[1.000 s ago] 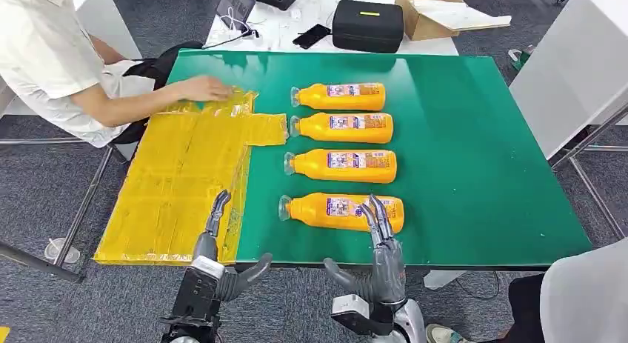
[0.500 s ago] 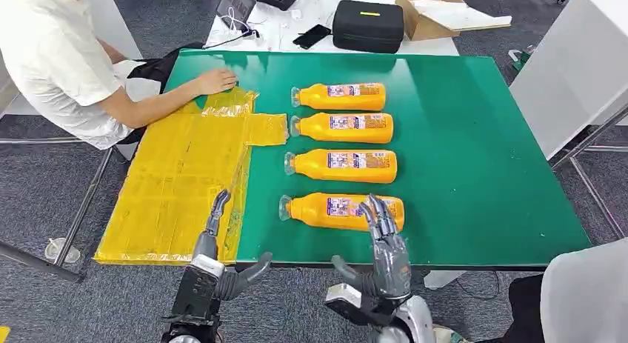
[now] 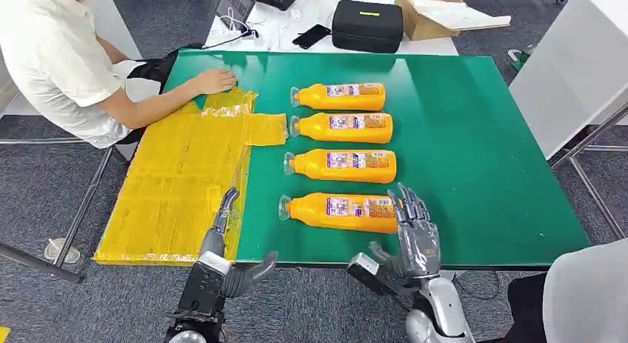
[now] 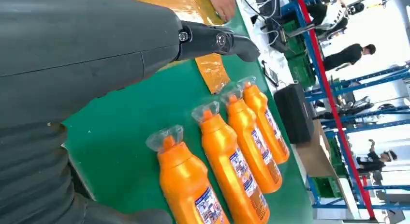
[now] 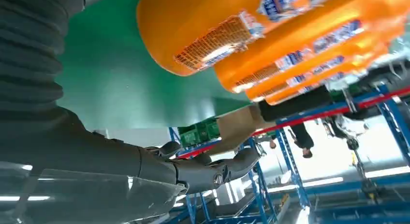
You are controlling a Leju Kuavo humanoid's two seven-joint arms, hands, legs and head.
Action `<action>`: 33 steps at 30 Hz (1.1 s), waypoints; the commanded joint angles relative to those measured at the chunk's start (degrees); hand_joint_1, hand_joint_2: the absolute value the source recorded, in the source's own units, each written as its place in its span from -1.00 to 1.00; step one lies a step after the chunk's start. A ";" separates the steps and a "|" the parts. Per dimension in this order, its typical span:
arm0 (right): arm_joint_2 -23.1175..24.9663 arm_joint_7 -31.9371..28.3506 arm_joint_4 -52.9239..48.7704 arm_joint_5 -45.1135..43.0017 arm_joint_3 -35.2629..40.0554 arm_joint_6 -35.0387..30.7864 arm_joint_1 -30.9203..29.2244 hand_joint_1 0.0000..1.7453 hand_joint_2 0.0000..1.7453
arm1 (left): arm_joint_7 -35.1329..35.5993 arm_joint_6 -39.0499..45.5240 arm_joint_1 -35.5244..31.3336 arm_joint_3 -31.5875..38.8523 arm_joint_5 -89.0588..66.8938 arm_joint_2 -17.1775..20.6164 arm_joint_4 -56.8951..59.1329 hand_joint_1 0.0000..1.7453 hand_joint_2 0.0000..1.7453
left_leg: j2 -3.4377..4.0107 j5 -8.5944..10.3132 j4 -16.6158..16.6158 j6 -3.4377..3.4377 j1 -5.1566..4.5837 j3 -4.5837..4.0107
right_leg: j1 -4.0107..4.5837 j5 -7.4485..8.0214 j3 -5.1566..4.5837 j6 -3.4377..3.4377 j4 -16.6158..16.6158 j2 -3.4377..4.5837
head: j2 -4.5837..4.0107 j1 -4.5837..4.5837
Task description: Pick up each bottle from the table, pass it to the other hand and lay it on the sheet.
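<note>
Table (image 3: 489, 158): green top, taking up the centre of the head view; you are looking down on it from its near edge.

Sheet (image 3: 185, 187): yellow, lying flat over the table's left side, running from upper left toward lower left. A person (image 3: 52, 54) is sitting at upper left, resting a hand (image 3: 215, 81) on its far corner.

Bottles: four orange ones, lying on their sides in a column at centre, caps pointing left toward the sheet, long axes running left to right. None is on the sheet yet.

Near bottle (image 3: 342, 212): lowest in the column, closest to you and to both hands.

Right hand (image 3: 413, 239): lowering at lower right, fingers spread and holding nothing, standing just right of the near bottle's base. The bottle is lying to its left, base end nearest the fingers. I judge this the nearer hand and the one you are setting up to grasp with.

Left hand (image 3: 222, 247): at lower left, fingers extended and empty, hovering over the sheet's near right edge, apart from the bottle's cap.
</note>
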 commanded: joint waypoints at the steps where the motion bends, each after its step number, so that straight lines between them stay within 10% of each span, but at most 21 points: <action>1: -2.43 1.02 10.47 0.79 0.61 2.77 -8.21 -1.00 1.00 | 0.04 -1.43 -2.63 1.16 -0.65 -0.59 3.94 -1.00 1.00 | 0.10 -0.03 -0.03 0.03 0.00 0.17 | 0.02 0.01 0.15 -0.06 -0.06 0.06 | 0.00 0.00; 33: -1.57 -0.38 18.05 -3.01 3.41 8.01 -13.17 -1.00 1.00 | -0.10 -3.29 -3.16 0.80 -0.74 -1.22 3.62 -1.00 1.00 | 0.24 -0.15 -0.03 0.06 0.01 0.48 | 0.06 -0.09 0.45 -0.14 -0.05 0.14 | 0.00 0.02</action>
